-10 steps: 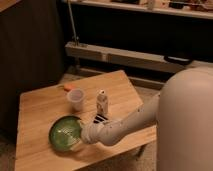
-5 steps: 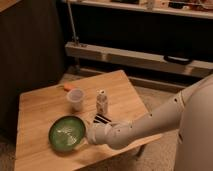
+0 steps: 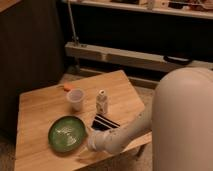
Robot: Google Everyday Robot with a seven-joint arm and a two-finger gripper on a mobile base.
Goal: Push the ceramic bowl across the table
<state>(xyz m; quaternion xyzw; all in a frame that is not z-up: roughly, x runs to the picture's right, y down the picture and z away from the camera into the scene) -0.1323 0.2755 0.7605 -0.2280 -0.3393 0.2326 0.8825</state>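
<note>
We see the wide, glossy green ceramic bowl (image 3: 67, 133) near the front edge of the low light-wood table (image 3: 37, 107). The pale gripper (image 3: 104, 122) sits low beside its rim, probably so a sideways sweep slides it. The gripper is wide open.

1. I have one view only. It looks from above, close beside my own arm (image 3: 182, 120), forward and down.
2. That arm's pale bulk fills the right side, nearest the lens.
3. Most of the worktop (image 3: 40, 107) lies at middle range, with a shelf (image 3: 125, 54) farther behind it.
4. My pincer (image 3: 104, 122) shows low at centre, just right of the ceramic bowl (image 3: 67, 134).
</note>
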